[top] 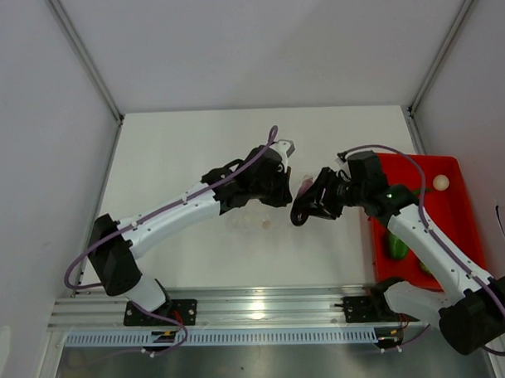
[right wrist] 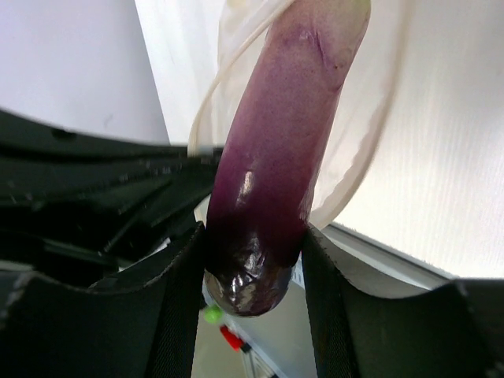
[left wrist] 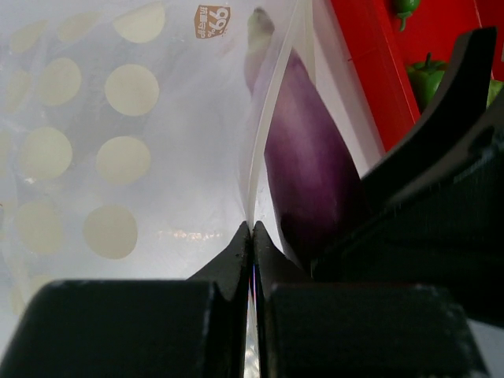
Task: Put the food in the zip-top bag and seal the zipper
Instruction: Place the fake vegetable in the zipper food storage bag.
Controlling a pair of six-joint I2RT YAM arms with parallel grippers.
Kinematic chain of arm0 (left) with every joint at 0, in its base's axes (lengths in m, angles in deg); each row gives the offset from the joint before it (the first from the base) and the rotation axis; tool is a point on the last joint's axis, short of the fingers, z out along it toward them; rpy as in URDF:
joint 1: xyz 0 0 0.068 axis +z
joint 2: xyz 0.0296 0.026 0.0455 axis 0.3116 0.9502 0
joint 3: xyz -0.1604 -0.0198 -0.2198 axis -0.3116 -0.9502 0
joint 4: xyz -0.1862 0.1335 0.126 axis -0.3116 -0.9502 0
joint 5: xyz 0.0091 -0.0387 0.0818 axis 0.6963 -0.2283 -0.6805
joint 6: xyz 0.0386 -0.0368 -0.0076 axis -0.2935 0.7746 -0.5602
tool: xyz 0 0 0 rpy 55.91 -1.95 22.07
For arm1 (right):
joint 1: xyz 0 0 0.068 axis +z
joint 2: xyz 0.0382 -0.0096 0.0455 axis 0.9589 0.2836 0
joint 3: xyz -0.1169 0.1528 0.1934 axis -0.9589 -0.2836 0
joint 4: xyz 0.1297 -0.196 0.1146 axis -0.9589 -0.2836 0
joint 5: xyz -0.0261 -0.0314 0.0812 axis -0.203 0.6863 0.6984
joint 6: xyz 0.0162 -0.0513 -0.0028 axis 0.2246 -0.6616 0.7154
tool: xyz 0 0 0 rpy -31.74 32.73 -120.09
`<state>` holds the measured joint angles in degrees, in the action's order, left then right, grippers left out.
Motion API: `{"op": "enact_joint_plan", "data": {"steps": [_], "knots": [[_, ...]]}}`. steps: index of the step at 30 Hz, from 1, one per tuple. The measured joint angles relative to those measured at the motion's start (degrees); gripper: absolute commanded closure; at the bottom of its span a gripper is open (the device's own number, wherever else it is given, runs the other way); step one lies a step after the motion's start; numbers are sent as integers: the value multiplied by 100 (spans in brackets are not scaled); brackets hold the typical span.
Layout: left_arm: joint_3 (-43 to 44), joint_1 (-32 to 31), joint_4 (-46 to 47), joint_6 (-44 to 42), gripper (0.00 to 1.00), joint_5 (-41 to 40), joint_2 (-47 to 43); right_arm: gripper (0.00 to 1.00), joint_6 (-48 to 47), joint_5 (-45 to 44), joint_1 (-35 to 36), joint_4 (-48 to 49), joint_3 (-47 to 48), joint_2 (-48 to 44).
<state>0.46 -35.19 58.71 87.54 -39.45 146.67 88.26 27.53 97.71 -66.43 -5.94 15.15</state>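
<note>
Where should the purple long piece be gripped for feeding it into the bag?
Probably at its dark rounded end, jaws across the width, coming from behind along its length, as the right gripper does. That leaves the pale tip of the purple long piece free to enter the zip-top bag, pinched by the left gripper.

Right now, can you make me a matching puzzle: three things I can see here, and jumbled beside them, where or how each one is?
Things:
1. left claw
2. right claw
3. white ball

Where or how:
A. in the far corner of the red tray
B. pinched shut on the edge of the bag
C. gripping the purple piece by one end

Pairs: 1-B, 2-C, 3-A
</note>
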Motion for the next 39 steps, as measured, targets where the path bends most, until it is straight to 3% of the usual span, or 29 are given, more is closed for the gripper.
{"op": "enact_joint_plan", "data": {"steps": [11,18,21,33,36,39], "knots": [[-15,-26,98,173,99,122,-177,69,188,-546,-256,236,-68,37],[-15,-28,164,363,99,306,-181,37,118,-859,37,251,-98,212],[-15,-28,153,376,99,315,-181,32,37,-1082,155,151,-57,223],[-13,-31,107,452,99,315,-140,31,-203,-1550,116,-739,426,-402],[-13,-11,57,452,99,315,-138,31,-446,-1764,-278,-1270,977,-562],[-13,22,11,452,99,317,-138,31,-844,-2031,-1156,-1825,1628,-691]]}}
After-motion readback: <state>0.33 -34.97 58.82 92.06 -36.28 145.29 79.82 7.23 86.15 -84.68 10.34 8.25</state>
